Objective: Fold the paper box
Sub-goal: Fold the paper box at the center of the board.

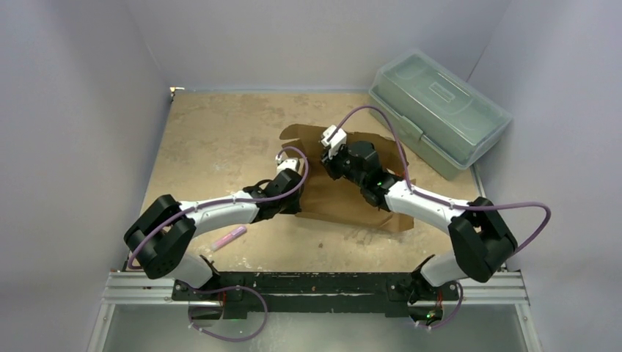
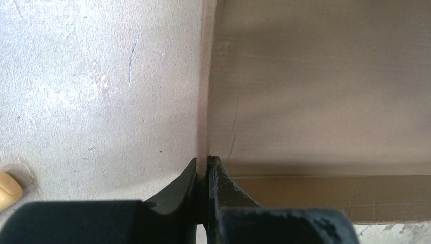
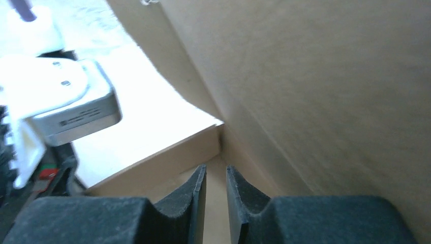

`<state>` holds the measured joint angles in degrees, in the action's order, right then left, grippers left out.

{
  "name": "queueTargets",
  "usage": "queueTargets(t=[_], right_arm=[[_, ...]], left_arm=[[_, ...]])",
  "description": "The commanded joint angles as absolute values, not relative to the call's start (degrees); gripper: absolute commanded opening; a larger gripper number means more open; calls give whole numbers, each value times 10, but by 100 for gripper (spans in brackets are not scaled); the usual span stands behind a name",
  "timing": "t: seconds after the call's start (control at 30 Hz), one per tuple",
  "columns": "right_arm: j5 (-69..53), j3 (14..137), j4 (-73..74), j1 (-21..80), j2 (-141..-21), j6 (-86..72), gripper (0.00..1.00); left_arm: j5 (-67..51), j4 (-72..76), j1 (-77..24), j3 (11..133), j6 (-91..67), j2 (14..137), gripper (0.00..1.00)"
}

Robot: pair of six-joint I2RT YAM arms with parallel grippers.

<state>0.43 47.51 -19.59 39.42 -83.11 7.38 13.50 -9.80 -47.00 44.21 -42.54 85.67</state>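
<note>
Brown paper box edge between left fingers, just beyond right fingers

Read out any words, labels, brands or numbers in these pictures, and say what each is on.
No text is readable.
Dark markings on the grey housing in the right wrist view: too blurred to read.
The paper box and the plastic toolbox show no legible print.

Lab cell: grey enclosure walls, worn tabletop, aluminium base rail.
</note>
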Motion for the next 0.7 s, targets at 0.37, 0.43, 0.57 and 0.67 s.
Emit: queueTargets(t=[0.37,0.43,0.57,0.67], right_arm=[[-75,491,-173,408,-918,22,0],[-56,484,-186,411,-921,11,0],[-40,475,-198,412,-935,5,0],[-40,470,-199,412,-941,13,0]], left_arm=[[140,-98,-481,455,-438,865,0],[140,-95,-481,456,-438,867,0],[137,-89,-481,459,-438,871,0],[135,-86,-481,460,-438,873,1]])
